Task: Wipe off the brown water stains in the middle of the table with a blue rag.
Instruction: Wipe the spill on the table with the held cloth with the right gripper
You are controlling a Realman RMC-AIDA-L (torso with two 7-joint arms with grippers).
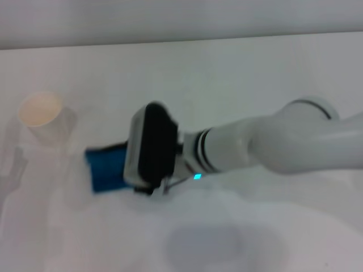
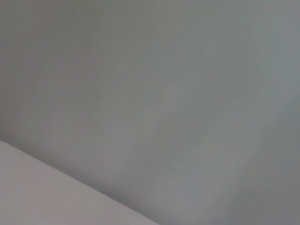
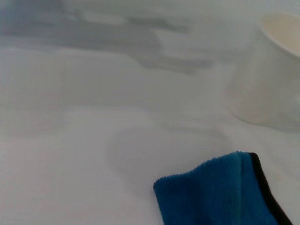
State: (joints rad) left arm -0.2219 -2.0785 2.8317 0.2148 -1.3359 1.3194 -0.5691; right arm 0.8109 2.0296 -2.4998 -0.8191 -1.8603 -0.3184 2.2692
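the right claw (image 1: 148, 148) sits low over the middle of the table (image 1: 255, 73), pressed onto the blue rag (image 1: 105, 167); whether its fingers grip the cloth, i cannot tell. the rag sticks out from under the claw toward the table's left edge, long axis left to right. a cream paper cup (image 1: 42, 116) stands near that edge. no writing is readable.

White table (image 1: 255, 68) bearing blue rag (image 1: 105, 167), with cream paper cup (image 1: 44, 116) near it.
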